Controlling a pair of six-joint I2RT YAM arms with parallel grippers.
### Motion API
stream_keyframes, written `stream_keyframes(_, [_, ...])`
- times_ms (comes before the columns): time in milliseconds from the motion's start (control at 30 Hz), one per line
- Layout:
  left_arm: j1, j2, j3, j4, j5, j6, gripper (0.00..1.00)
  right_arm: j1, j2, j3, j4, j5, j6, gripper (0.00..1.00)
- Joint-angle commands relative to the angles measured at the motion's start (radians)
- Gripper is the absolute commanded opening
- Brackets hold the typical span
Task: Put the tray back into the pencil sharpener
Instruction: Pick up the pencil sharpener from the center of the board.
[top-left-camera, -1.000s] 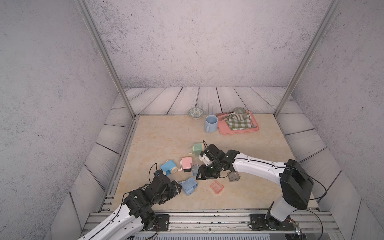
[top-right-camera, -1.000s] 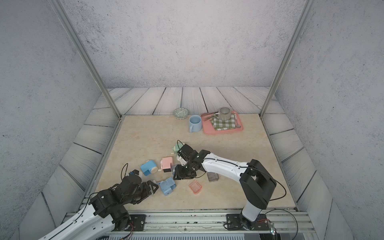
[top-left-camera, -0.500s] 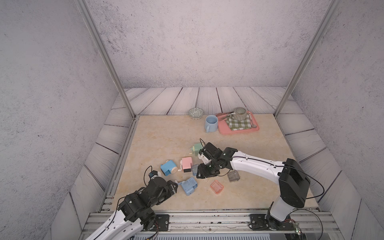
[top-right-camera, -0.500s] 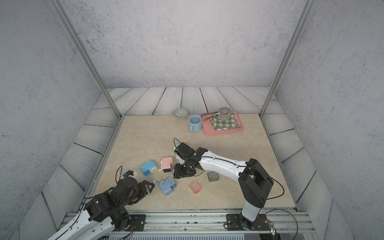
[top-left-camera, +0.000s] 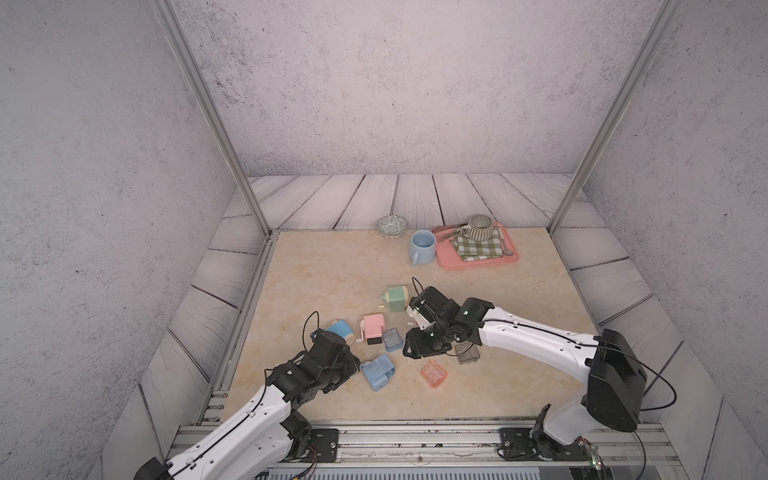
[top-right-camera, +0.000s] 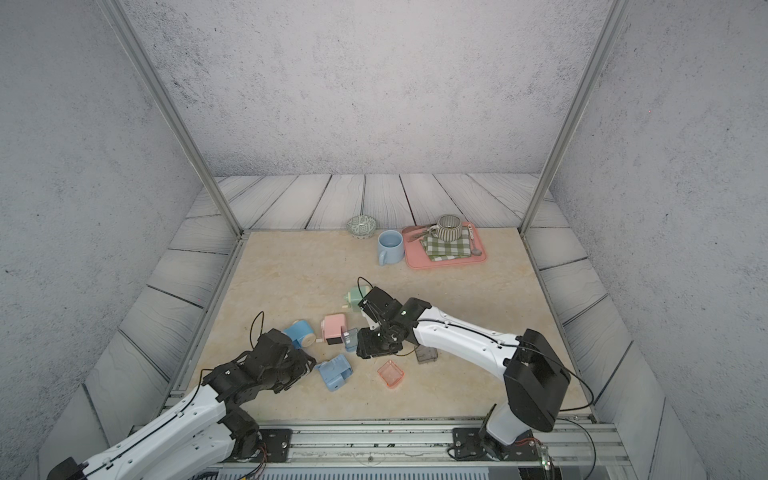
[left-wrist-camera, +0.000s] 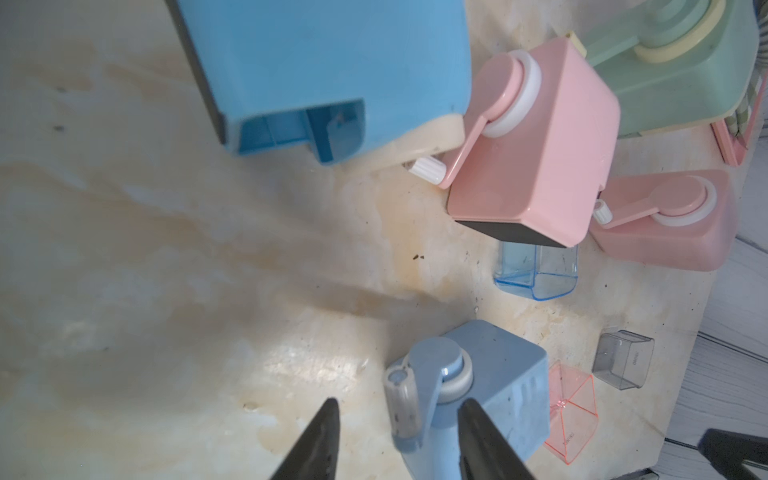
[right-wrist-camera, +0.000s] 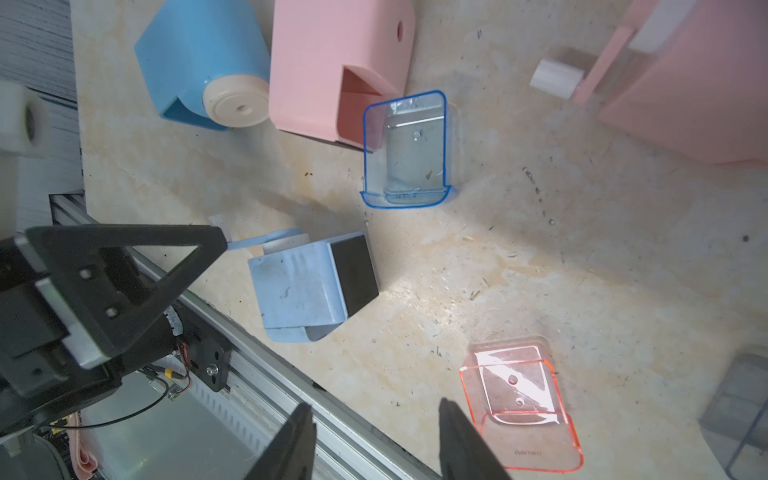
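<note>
A grey-blue pencil sharpener (top-left-camera: 377, 372) (top-right-camera: 334, 371) lies on its side near the front of the table. My left gripper (left-wrist-camera: 400, 402) (top-left-camera: 352, 366) is open, and its fingers straddle the sharpener's crank handle (left-wrist-camera: 401, 405) with a gap on one side. A clear blue tray (right-wrist-camera: 405, 149) (top-left-camera: 392, 338) leans against a pink sharpener (top-left-camera: 372, 328). A clear red tray (right-wrist-camera: 521, 399) (top-left-camera: 433, 373) and a grey tray (top-left-camera: 467, 352) lie to the right. My right gripper (right-wrist-camera: 376, 403) (top-left-camera: 411, 352) hovers open and empty between the trays.
A blue rounded sharpener (top-left-camera: 340, 329) and a green sharpener (top-left-camera: 395, 300) stand close by, and a second pink sharpener (left-wrist-camera: 665, 220) sits under the right arm. A blue mug (top-left-camera: 422, 246), a patterned bowl (top-left-camera: 391, 226) and a pink serving tray (top-left-camera: 478, 259) stand at the back.
My left gripper has moved forward to the grey-blue sharpener and its jaws have narrowed around the crank. The right gripper has barely shifted.
</note>
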Motion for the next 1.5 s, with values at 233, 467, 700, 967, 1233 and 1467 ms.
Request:
stream_keyframes(233, [0.063,0.045,-0.042,0.143,0.072,-0.013,0.41,0.004,-0.032,-0.02,-0.027,0.025,0.013,0.51])
stream_keyframes(467, [0.076,0.097,-0.067,0.207,0.114,-0.03,0.39,0.002,-0.025,-0.01,-0.025,0.023,0.017,0.5])
stream_keyframes(700, [0.091,0.111,-0.094,0.239,0.148,-0.042,0.33,0.004,-0.031,-0.022,-0.021,0.025,0.025,0.5])
stream_keyframes(967, [0.1,0.118,-0.102,0.272,0.151,-0.048,0.22,0.003,-0.053,-0.038,-0.029,0.031,0.034,0.5])
stream_keyframes(1233, [0.118,0.068,-0.096,0.248,0.155,-0.042,0.06,0.002,-0.072,-0.037,-0.043,0.039,0.036,0.5])
stream_keyframes(1467, [0.13,-0.053,-0.075,0.244,0.175,-0.008,0.0,-0.004,-0.121,-0.037,-0.028,0.039,0.048,0.54])
